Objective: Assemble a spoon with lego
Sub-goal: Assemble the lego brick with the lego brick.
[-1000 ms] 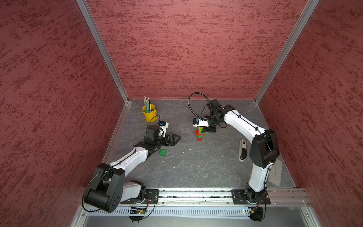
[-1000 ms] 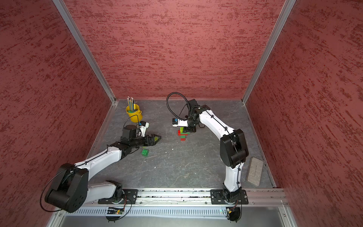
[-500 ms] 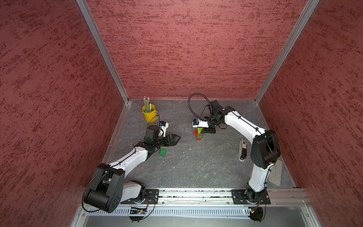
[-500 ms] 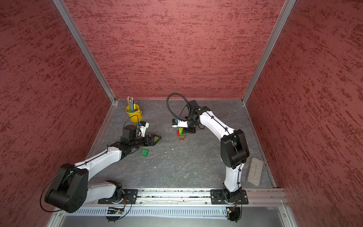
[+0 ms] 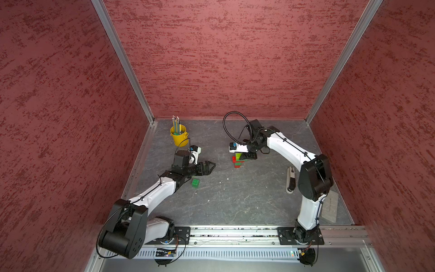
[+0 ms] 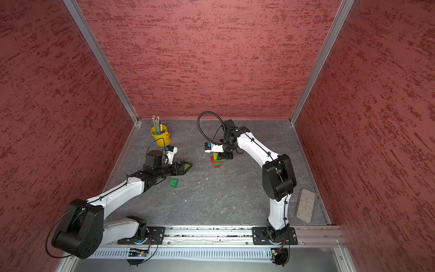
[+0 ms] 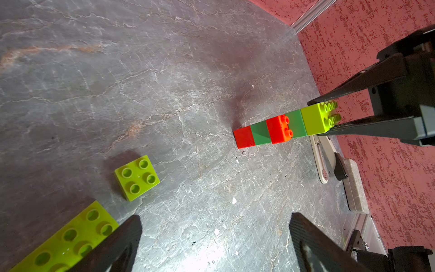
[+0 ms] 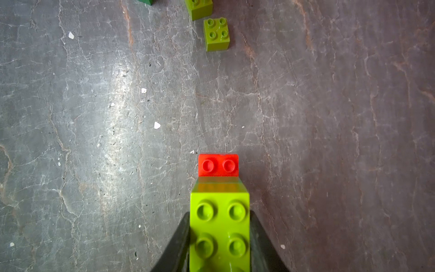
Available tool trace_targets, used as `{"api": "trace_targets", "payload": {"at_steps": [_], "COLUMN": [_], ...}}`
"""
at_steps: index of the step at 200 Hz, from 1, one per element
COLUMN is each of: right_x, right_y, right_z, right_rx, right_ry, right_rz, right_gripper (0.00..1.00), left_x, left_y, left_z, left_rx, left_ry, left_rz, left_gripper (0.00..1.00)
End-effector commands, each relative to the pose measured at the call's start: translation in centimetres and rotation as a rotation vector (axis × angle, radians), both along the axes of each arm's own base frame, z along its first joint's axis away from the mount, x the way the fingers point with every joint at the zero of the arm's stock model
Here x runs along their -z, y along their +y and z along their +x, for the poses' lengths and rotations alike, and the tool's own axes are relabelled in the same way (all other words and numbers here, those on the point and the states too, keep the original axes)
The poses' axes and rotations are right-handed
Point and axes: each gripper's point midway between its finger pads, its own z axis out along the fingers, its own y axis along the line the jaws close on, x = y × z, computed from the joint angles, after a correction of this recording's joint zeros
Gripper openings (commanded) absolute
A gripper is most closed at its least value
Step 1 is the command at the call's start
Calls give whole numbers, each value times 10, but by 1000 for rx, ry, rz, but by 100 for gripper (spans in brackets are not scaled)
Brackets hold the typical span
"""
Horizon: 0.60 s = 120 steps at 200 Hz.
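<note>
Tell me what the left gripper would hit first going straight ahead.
Probably the brick stack held upright by the right gripper. The left gripper points roughly at it, though height is unclear.

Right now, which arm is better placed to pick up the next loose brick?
Probably left. The left hand is open and hangs close to the loose lime square brick and lime oblong brick. The right hand is shut on the top lime brick of the spoon.

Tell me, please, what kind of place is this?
Most likely a robot test cell, not a home: two robot arms bolted to a metal rail, red panel walls closing in a grey tabletop, with toy bricks as props.
</note>
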Motion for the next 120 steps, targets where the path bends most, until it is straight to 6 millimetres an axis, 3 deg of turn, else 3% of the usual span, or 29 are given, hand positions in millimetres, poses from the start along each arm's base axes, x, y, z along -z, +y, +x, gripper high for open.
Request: {"api": "trace_targets", "payload": {"at_steps": [1,37,120], "right_x": [44,27,18], "right_y": [-17,-2,2], "right_z": [-20,-15,-11], "right_rx": [-93,-109,-106], "right_ry": [80,38,15], "right_rz": [-150,-99,-71], "right_gripper": [17,29,49], "left_x": [-1,-1,-5], "left_y": [5,2,4], "left_z": [-1,-1,-2], "left_rx": [-6,0,-5], "left_ry": [-19,-15,-22], "left_rz": [18,14,23], "left_gripper": [100,100,100]}}
